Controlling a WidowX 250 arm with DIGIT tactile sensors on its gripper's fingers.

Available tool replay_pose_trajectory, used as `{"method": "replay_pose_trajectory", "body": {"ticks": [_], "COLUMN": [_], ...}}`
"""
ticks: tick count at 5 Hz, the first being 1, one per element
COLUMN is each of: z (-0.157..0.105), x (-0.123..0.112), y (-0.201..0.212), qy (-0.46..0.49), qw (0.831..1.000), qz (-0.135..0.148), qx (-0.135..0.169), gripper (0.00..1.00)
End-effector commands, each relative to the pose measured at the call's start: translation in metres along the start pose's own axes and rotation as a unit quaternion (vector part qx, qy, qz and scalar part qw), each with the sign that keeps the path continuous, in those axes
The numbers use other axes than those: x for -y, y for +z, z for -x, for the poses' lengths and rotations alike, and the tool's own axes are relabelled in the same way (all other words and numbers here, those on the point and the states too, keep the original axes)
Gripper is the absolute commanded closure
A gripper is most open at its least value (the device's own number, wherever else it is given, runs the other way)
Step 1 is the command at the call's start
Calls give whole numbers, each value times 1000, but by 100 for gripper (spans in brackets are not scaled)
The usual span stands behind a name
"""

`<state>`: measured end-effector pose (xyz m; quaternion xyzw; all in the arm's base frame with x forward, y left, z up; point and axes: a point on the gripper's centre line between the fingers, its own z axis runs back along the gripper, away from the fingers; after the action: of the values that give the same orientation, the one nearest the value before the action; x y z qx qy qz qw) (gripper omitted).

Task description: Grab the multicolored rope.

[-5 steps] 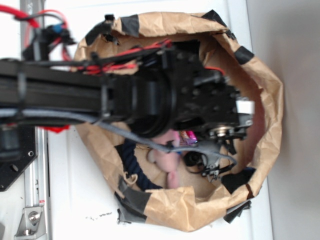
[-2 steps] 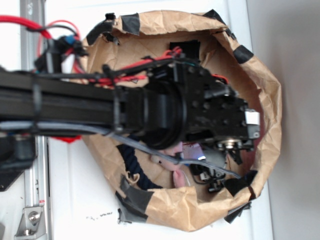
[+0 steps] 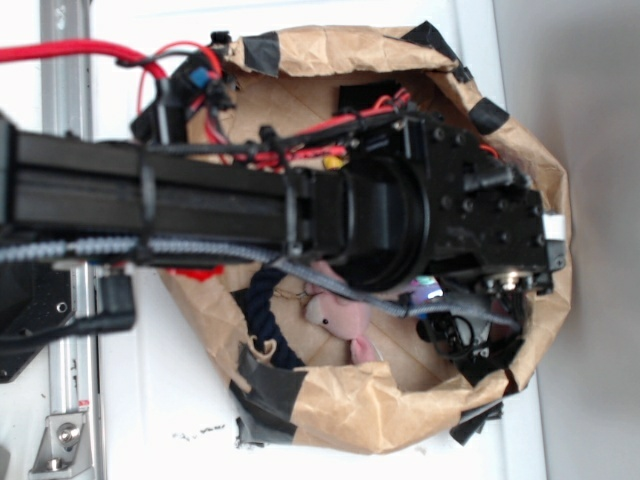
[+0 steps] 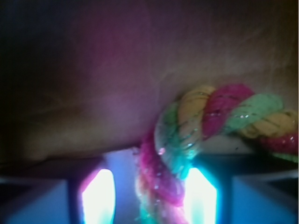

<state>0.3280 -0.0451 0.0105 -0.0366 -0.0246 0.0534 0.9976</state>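
The multicolored rope [image 4: 205,119], twisted from pink, yellow and light green strands, lies in the lower right of the wrist view. It curves down from the right and runs between my fingers. My gripper [image 4: 149,186] is open around it. The rope lies against the right finger [image 4: 201,191], while a gap remains beside the left finger [image 4: 98,196]. Brown paper lies behind the rope. In the exterior view the black arm and wrist [image 3: 440,225] reach into the paper bag [image 3: 380,410] and hide the multicolored rope. The gripper [image 3: 470,335] sits low near the bag's right wall.
Inside the bag a dark navy rope [image 3: 265,310] lies at the lower left, next to a pink plush bunny [image 3: 335,310]. Black tape patches [image 3: 265,385] mark the bag's rim. A metal rail [image 3: 65,400] runs along the left.
The arm has moved rightward across the bag, and the wrist now sits close to the bag's right wall. More of the bunny and navy rope shows.
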Motion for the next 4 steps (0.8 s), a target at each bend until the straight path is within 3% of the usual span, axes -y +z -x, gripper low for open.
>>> {"method": "replay_pose_trajectory", "body": {"ticks": [1,2,3,4], "z": [10,19,36,48], "x": [-19,-28,-37,-45], "y": [8,30,82,131], "qy": [6,-27,-88,-117], "qw": [1000,999,995,993], "qz": [-12,-34,-34,6], "qx": [2,5,28,29], "gripper": [100,100,100,100]}}
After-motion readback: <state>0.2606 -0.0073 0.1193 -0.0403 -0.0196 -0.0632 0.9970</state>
